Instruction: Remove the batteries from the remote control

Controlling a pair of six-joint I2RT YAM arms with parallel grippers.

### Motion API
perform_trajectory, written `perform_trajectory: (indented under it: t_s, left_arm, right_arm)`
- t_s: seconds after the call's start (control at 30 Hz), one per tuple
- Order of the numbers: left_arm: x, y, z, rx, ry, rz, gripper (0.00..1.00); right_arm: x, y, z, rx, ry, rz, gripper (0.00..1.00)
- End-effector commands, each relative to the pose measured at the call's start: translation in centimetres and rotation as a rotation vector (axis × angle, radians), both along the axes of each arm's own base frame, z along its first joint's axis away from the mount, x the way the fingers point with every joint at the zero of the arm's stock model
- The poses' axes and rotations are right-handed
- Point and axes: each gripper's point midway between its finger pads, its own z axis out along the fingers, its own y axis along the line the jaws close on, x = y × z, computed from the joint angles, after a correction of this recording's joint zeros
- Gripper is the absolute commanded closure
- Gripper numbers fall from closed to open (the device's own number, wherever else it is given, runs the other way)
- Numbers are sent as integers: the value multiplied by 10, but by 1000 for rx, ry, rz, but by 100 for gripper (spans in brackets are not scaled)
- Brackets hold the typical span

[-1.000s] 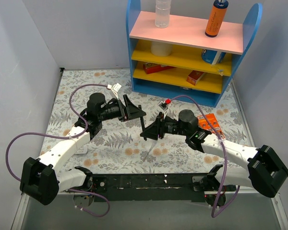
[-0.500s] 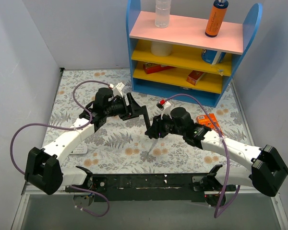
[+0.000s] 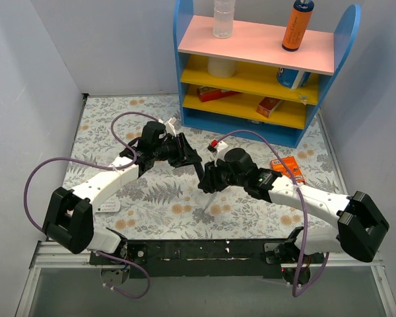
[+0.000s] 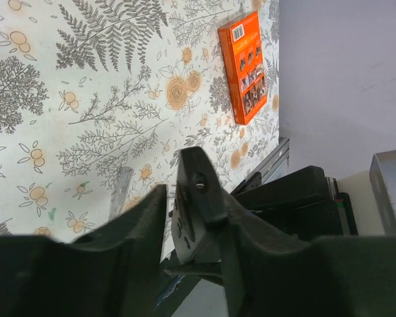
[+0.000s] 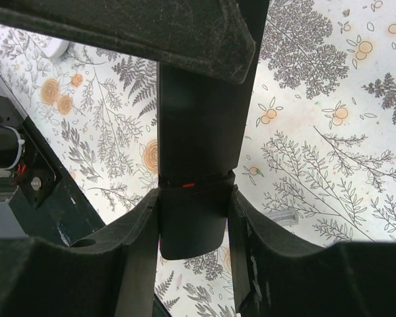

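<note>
The remote control [image 5: 197,125] is a slim black bar held off the mat, with my right gripper [image 5: 193,198] shut on its back-cover end. A thin red sliver [image 5: 189,184] shows at the seam between body and cover; the batteries themselves are hidden. In the top view the remote control [image 3: 202,173] hangs between both grippers. My left gripper [image 3: 197,165] straddles its other end. In the left wrist view the remote control [image 4: 181,228] stands edge-on inside the left gripper [image 4: 191,218], with a narrow gap on one side.
An orange pack [image 3: 287,168] lies on the floral mat to the right, and a blue shelf unit [image 3: 251,119] stands behind. A small clear stick [image 3: 208,211] lies on the mat below the grippers. Grey walls close in both sides.
My left arm has swung right and brought its gripper over the remote's free end, its jaws narrowing round it. The right arm has lowered the remote.
</note>
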Motion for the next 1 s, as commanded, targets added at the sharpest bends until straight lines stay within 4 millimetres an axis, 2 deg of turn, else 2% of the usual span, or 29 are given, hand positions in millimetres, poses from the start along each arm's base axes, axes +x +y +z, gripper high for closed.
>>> perform_trajectory:
  t_s: [0.0,0.03,0.23,0.37,0.6,0.83,0.97]
  left_arm:
    - [10,2,-1,36,-4,39,72]
    - [10,4,-7,56,19,46,76]
    - [24,8,-13,125,10,81,100]
    - [35,16,-24,192,14,127,100]
    - [46,32,-36,231,35,177,100]
    - [52,45,-46,252,52,208,100]
    - [58,57,-49,259,64,250,100]
  right_arm:
    - [14,14,25,41,-76,-2,99]
    - [15,14,22,33,-76,-2,99]
    - [14,28,19,14,-84,87,80]
    - [20,31,12,-1,-75,87,69]
    - [21,35,-7,9,-16,126,57]
    - [15,38,-11,49,-6,183,48]
    - [20,35,-19,39,-2,178,38]
